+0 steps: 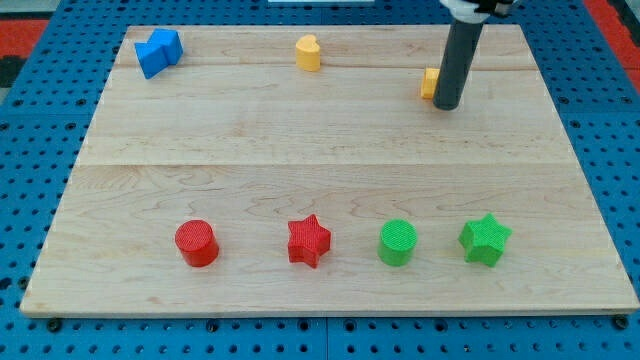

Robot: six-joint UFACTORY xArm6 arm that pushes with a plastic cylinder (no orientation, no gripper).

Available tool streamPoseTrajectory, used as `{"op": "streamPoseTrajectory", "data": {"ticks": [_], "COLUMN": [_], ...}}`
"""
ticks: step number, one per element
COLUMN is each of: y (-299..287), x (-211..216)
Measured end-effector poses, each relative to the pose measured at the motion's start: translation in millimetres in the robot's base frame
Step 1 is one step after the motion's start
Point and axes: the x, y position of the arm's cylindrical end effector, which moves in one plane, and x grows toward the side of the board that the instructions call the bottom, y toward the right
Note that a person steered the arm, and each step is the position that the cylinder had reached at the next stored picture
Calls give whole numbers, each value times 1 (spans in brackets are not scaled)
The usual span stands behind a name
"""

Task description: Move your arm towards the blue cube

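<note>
Two blue blocks touch each other at the board's top left; the right one is the blue cube (168, 44), the left one (151, 58) has an irregular shape. My tip (447, 105) rests on the board at the view's upper right, far to the right of the blue cube. It stands right against a small yellow block (429, 83), which the rod partly hides.
A yellow heart-like block (309, 53) sits at top centre. Along the bottom, from left to right, stand a red cylinder (197, 243), a red star (308, 241), a green cylinder (398, 242) and a green star (485, 239). The wooden board (320, 170) lies on a blue pegboard.
</note>
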Motion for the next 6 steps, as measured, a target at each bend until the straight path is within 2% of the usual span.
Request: {"op": "streamPoseTrajectory", "data": {"ticks": [1,2,3,5,6], "y": [0,0,-54,-371,-440], "x": [-41,-45,-1,-12,-42]}}
